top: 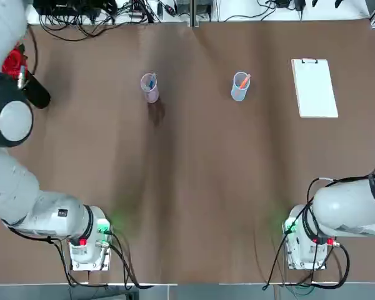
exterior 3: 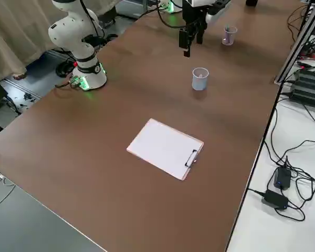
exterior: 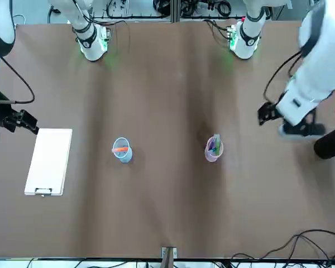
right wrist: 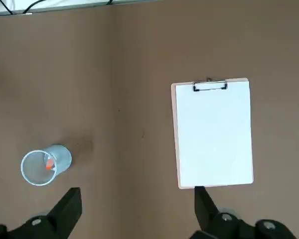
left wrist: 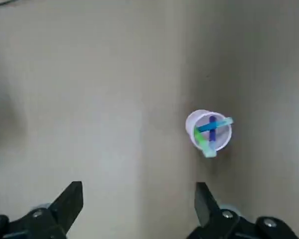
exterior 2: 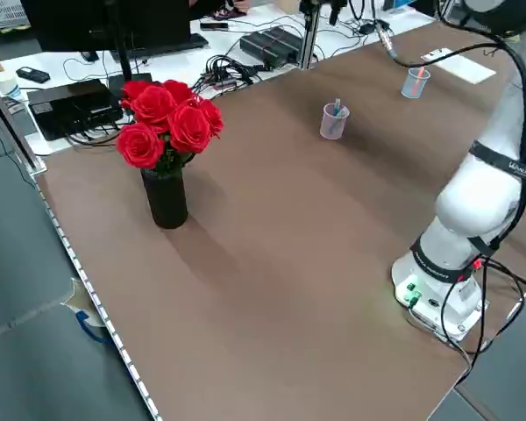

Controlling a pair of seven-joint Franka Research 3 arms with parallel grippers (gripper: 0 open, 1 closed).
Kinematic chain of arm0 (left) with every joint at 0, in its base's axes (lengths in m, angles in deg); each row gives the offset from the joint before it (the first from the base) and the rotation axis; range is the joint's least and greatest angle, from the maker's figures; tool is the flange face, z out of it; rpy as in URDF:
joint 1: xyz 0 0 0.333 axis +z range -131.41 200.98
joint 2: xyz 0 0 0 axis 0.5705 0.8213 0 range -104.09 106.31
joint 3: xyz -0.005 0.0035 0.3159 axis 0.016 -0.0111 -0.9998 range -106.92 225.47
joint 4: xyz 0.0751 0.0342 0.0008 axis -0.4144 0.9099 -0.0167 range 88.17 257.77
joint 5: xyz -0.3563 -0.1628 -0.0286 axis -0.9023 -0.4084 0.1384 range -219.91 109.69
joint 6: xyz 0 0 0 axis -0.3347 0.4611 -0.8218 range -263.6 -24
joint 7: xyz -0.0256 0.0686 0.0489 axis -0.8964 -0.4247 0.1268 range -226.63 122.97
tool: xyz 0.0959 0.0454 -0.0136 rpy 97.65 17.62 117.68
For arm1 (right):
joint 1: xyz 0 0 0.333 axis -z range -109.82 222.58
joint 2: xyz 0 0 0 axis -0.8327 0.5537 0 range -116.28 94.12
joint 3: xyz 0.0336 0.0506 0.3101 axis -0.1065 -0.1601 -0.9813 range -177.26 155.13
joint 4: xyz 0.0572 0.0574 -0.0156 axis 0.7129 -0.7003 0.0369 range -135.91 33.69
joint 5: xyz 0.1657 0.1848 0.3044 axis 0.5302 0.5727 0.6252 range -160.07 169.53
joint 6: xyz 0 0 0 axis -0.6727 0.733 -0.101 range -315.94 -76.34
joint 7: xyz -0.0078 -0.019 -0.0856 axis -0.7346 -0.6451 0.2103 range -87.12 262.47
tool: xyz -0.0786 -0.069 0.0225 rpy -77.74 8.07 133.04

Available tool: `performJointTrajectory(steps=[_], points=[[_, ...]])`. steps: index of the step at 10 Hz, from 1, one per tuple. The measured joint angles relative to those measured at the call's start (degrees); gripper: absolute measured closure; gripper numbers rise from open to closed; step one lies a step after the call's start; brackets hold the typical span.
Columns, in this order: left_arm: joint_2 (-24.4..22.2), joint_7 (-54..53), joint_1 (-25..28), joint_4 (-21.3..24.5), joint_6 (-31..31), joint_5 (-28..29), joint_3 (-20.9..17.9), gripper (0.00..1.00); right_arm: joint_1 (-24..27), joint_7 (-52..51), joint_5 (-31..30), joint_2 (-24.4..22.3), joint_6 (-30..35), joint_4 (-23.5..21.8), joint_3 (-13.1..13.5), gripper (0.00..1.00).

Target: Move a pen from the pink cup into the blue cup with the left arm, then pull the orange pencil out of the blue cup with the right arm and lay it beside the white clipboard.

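Left end effector: open, above desk; pink cup with pens ahead of it. Right end effector: open; blue cup, orange pencil inside, ahead-left; white clipboard ahead-right.

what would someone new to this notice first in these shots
Probably the bunch of bright red roses in a black vase, standing on the table on the left arm's side. Next, the white clipboard lying toward the robot's right, with the blue cup and its orange pencil to its left and the pink cup of pens farther left.
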Motion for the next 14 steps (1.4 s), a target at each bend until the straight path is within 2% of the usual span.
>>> performJointTrajectory(steps=[2,4,6,11,14], points=[[5.18,5.78,-0.34,-0.06,-2.73,2.23,4.56,0.01,-0.01,-0.01,0.0,-0.01,0.01,0.0,-0.02,0.0],[10.31,12.12,-0.72,-0.45,-5.91,7.18,9.25,0.01,-0.01,-0.01,0.0,-0.01,0.06,-0.01,-0.01,0.0],[14.89,17.23,-1.78,-0.79,-8.22,11.79,12.24,0.01,-0.11,-0.03,0.0,-0.01,0.03,0.02,-0.05,0.0],[20.99,18.44,-2.4,-1.27,-10.86,14.49,13.29,0.11,-0.36,-0.04,0.0,-0.02,-0.02,0.07,-0.09,0.0],[24.05,18.44,-3.15,-1.36,-11.72,16.66,13.63,0.32,-0.36,-0.05,0.0,-0.02,-0.1,0.08,-0.08,0.0]])
